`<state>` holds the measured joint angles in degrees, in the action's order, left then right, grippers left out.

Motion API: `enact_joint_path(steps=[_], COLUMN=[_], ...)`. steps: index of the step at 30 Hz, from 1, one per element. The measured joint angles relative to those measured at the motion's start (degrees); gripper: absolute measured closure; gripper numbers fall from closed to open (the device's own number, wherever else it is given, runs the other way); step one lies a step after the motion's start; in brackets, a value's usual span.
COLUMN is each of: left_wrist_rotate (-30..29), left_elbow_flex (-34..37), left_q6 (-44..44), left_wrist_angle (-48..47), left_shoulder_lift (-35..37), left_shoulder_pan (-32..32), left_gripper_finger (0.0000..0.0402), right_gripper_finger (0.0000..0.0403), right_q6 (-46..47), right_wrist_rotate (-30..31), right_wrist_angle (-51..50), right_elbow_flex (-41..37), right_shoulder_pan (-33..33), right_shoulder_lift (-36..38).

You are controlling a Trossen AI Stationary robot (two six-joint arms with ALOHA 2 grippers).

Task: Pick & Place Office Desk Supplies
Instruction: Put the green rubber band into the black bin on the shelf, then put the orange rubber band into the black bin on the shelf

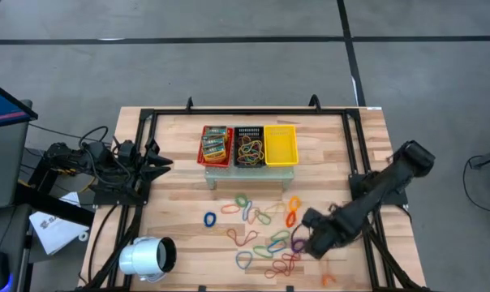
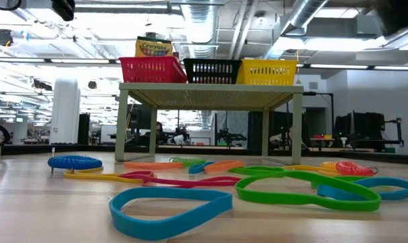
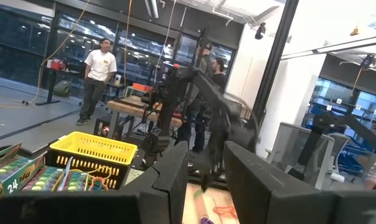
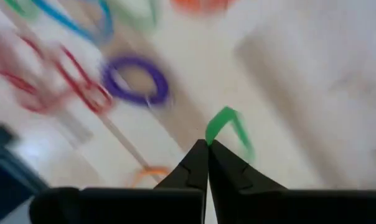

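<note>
A: Blue band [image 2: 170, 209], nearest the low camera, flat on the table [image 1: 180, 203]. Status?

B: Loose, like most bands [image 1: 265, 231]. Some already fill the black basket [image 1: 248, 147]; packets [image 1: 215, 144] sit in the red basket [image 1: 216, 146].

A: Right gripper [image 4: 208, 144]?

B: Pinched tight on a green band [image 4: 228, 127], above the scatter. Left gripper [image 3: 203, 171] parked at the table's left edge, fingers slightly apart, empty.

A: Progress?

B: Early, I'd judge; many remain.

Dark jointed arms, tapered black fingers [image 4: 194, 167]
</note>
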<state>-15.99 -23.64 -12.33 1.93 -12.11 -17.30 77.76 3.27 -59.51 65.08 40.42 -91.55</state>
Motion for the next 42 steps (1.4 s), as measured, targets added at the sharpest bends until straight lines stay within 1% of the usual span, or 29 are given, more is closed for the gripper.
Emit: enact_joint_path(steps=[2, 5, 8, 11, 15, 17, 19, 22, 24, 28, 30, 32, 33, 38, 40, 42], left_wrist_rotate=[0.0, 0.0, 0.0, 0.0, 0.0, 0.0, 0.0, 0.0, 0.0, 0.0, 0.0, 0.0, 0.0, 0.0, 0.0, 0.0], left_elbow_flex=[0.0, 0.0, 0.0, 0.0, 0.0, 0.0, 0.0, 0.0, 0.0, 0.0, 0.0, 0.0, 0.0, 0.0, 0.0, 0.0], left_q6=[0.01, 0.01, 0.0, 0.0, 0.01, 0.01, 0.0, 0.01, 0.01, 0.01, 0.01, 0.01, 0.01, 0.01, 0.01, 0.0], left_wrist_angle=[0.02, 0.03, 0.0, 0.1, 0.39, 0.55, 0.62, 0.63, 0.6, 0.59, 0.52, 0.52, 0.52, 0.48, 0.48, 0.5], left_shoulder_lift=[0.0, -0.01, -0.01, 0.0, 0.01, 0.01, 0.01, 0.01, 0.01, 0.01, 0.01, 0.01, 0.01, 0.01, 0.01, 0.01], left_shoulder_pan=[0.01, 0.02, 0.01, 0.02, 0.02, 0.02, 0.02, 0.02, 0.02, 0.01, 0.01, 0.01, 0.0, 0.02, 0.01, 0.01], left_gripper_finger=[0.0302, 0.0302, 0.0302, 0.0302, 0.0302, 0.0302, 0.0302, 0.0302, 0.0302, 0.0302, 0.0302, 0.0302, 0.0302, 0.0302, 0.0302, 0.0302], right_gripper_finger=[0.0401, 0.0402, 0.0402, 0.0402, 0.0402, 0.0403, 0.0403, 0.0403, 0.0403, 0.0397, 0.0379, 0.0346, 0.0327, 0.0222, 0.0186, 0.016], right_q6=[-4.1, -12.05, -23.68, -38.07, -55.2, -61.16, -65.92, -70.32, -72.35, -74.46, -76.07, -78.3, -78.66, -78.54, -78.3, -77.61], right_wrist_rotate=[4.66, 11.29, 16.91, 20.51, 20.86, 20.79, 19.41, 15.86, 14.22, 13.32, 12.2, 10.13, 10.1, 10.65, 12.01, 13.27], right_wrist_angle=[-5.51, -11.64, -13.81, -13.69, -11.74, -8.97, -5.89, -1.62, -0.38, 0.19, -1.0, -1.7, -1.52, -1.24, -1.54, -2.38], right_elbow_flex=[4.51, 11.58, 19.01, 25.68, 33.69, 36.88, 39.16, 41.2, 41.4, 41.47, 41.47, 41.47, 41.47, 41.47, 41.47, 41.47], right_shoulder_pan=[-2.2, -7.45, -14.78, -23.07, -34.71, -39.58, -43.51, -47.13, -48.34, -49.25, -49.17, -48.73, -48.39, -46.77, -46.32, -45.54], right_shoulder_lift=[2.48, 4.78, 5.66, 4.5, 0.67, -1.68, -3.65, -6.9, -8.88, -12.01, -13.49, -14.65, -15.05, -15.36, -15.06, -14.06])
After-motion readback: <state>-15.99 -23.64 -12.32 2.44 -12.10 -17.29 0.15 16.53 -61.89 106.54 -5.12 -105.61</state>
